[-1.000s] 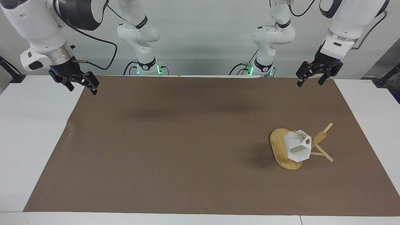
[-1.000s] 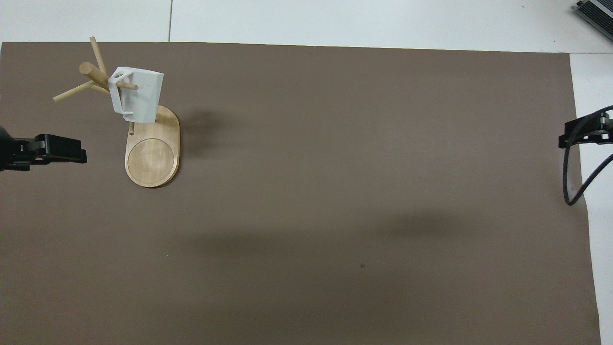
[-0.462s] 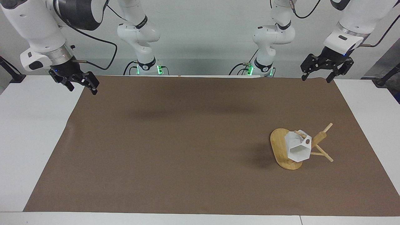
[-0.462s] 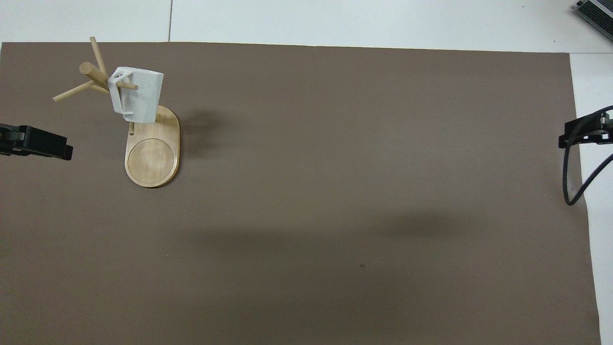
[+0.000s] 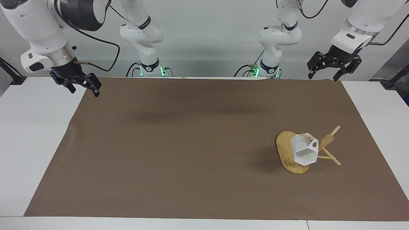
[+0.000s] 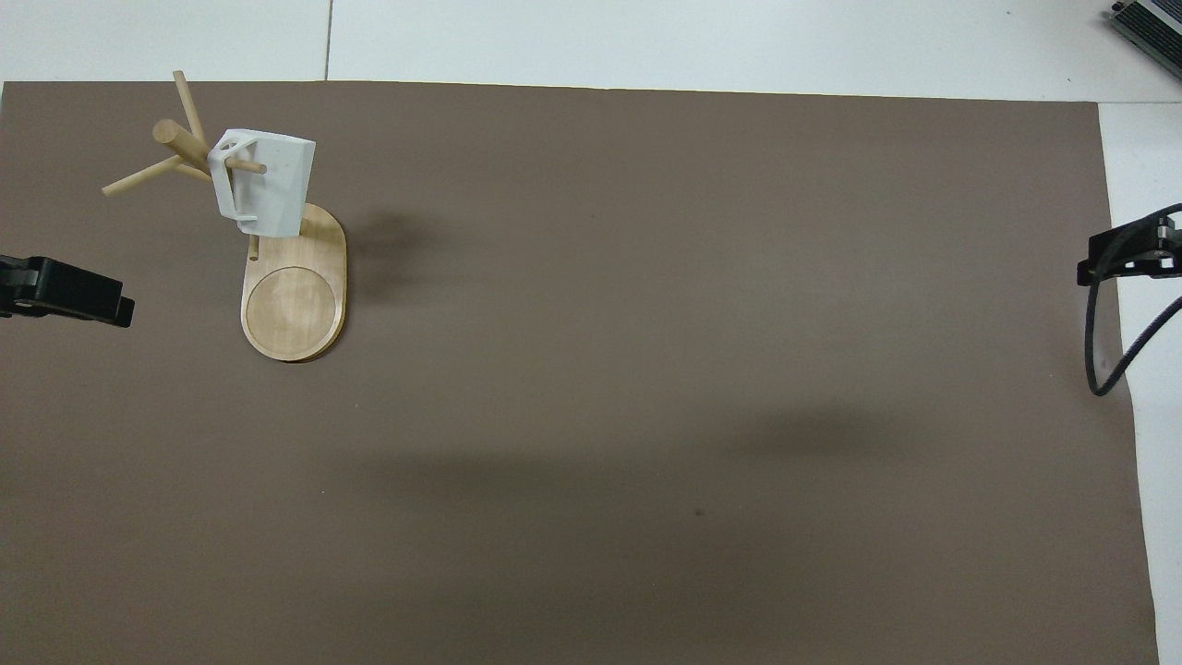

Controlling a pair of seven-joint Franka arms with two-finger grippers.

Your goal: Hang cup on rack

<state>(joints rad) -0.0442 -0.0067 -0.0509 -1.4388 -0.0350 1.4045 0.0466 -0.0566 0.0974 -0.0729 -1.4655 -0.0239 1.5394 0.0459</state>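
Grippers first, in the facing view: the left gripper (image 5: 322, 76) hangs in the air over the corner of the brown mat (image 5: 191, 134) at the left arm's end of the table, on the robots' edge, its two fingers spread apart and holding nothing. The right gripper (image 5: 83, 91) hangs over the mat's corner at the right arm's end, also on the robots' edge, fingers parted and empty. Neither touches the mat or any object. The cup (image 5: 305, 150) hangs on the rack (image 5: 286, 150), its handle threaded over one thin peg, its faceted white body tilted and clear of the base. The rack stands on the mat toward the left arm's end, well apart from both grippers. No writing or label can be read on the cup, the rack or the arms.

Overhead view: the left gripper (image 6: 78, 294) shows only as a dark tip at the frame's edge, beside the rack (image 6: 295, 314) and not touching it. The cup (image 6: 263, 185) sits on its peg above the oval base's farther end. The right gripper (image 6: 1122, 259) shows at the mat's (image 6: 646, 369) edge at the right arm's end, with a black cable (image 6: 1103, 351) looping below it. No readable markings here either.
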